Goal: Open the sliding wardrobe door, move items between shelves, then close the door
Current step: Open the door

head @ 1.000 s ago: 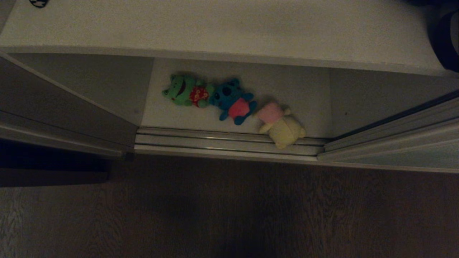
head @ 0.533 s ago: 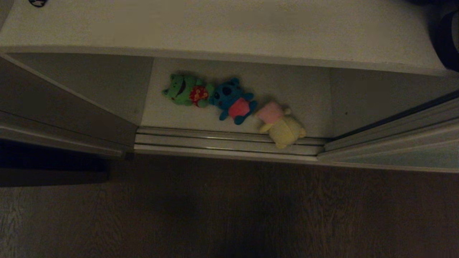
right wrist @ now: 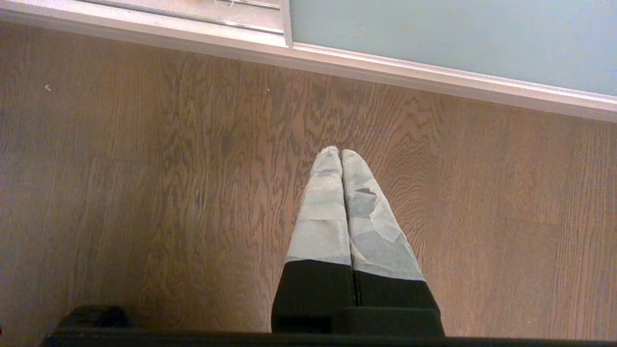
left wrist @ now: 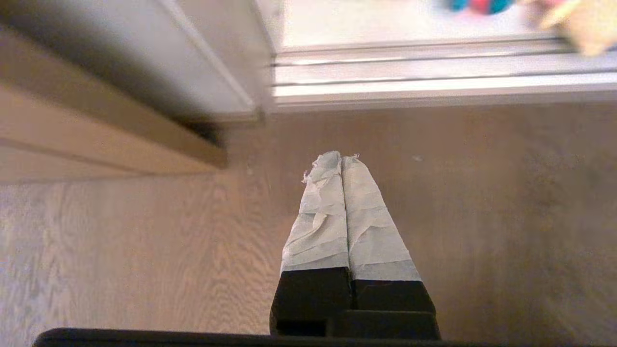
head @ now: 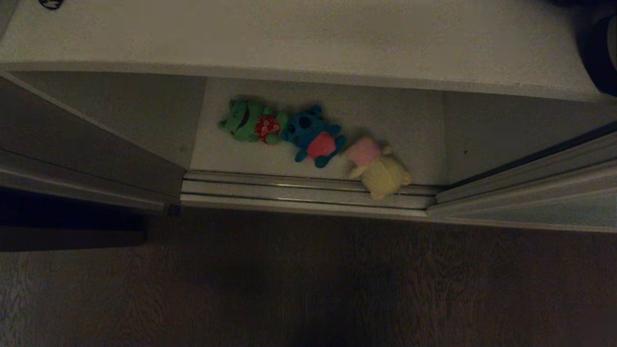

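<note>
The wardrobe stands open in the middle. On its lower shelf (head: 395, 120) lie three items in a row: a green plush toy with red (head: 250, 123), a blue one with a pink belly (head: 313, 135), and a cream-yellow one with pink (head: 378, 168) whose end lies over the floor track. The grey-green sliding wardrobe door (head: 540, 212) stands to the right. A higher shelf (head: 308, 38) runs across above. Neither gripper shows in the head view. My left gripper (left wrist: 341, 156) is shut and empty over the wooden floor, short of the track. My right gripper (right wrist: 341, 152) is shut and empty over the floor before the door (right wrist: 434, 33).
The ribbed metal floor track (head: 289, 190) runs along the opening's front. A second grey panel (head: 82, 140) stands on the left with dark trim (head: 72, 236) beside it. Part of a black bag (head: 600, 53) sits on the higher shelf at far right. Wooden floor (head: 308, 279) spreads before the wardrobe.
</note>
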